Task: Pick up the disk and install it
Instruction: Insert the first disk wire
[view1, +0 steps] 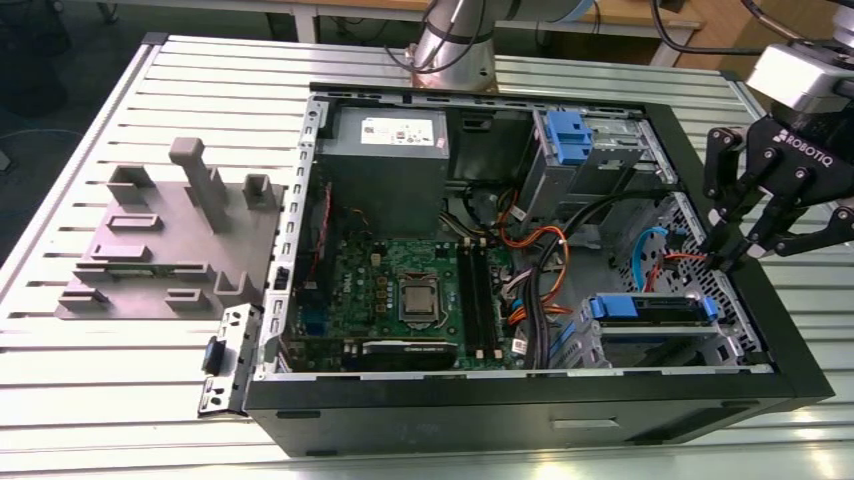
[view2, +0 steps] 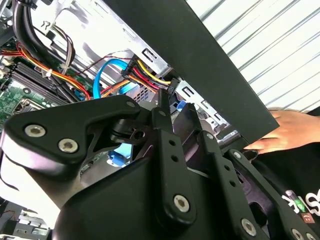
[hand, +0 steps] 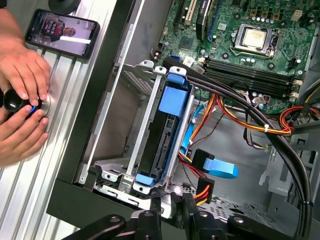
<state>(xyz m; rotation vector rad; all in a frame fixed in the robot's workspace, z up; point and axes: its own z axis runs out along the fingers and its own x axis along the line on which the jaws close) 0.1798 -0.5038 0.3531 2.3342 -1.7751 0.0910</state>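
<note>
The disk (hand: 162, 135) sat on edge in the metal drive cage (hand: 127, 145) at a lower corner of the open computer case (view1: 747, 390), its blue plastic rails showing at both ends; in the exterior view it appeared as a blue-edged slab (view1: 650, 309) in the bay toward the exterior view's right, near the case's front wall. The gripper (view1: 742, 250) hung just above and beside that bay, over the case's right-hand wall in the exterior view, apart from the disk and holding nothing; its black fingers (view1: 727, 200) pointed down with the tips drawn close together, though the jaws were slightly parted. In the first wrist view the gripper (hand: 172, 207) lay just beyond the end of the cage, near the blue end clip of the disk, with a blue flat cable (hand: 215, 166) and orange, red and yellow wires (hand: 205, 112) just beside it.

The first wrist view also showed a person's hands (hand: 22, 100) on a round black knob, and a phone (hand: 62, 32) lying on the ribbed metal table (hand: 30, 200) outside the case; the second wrist view showed one hand (view2: 285, 131) resting against the case's black wall, and the power connector (view2: 155, 80) with its coloured wires close to the fingers (view2: 167, 135). The exterior view alone showed the grey fixture plate (view1: 160, 240) on the table, right beside the case, the motherboard (view1: 400, 290), and the grey power supply (view1: 387, 150).
</note>
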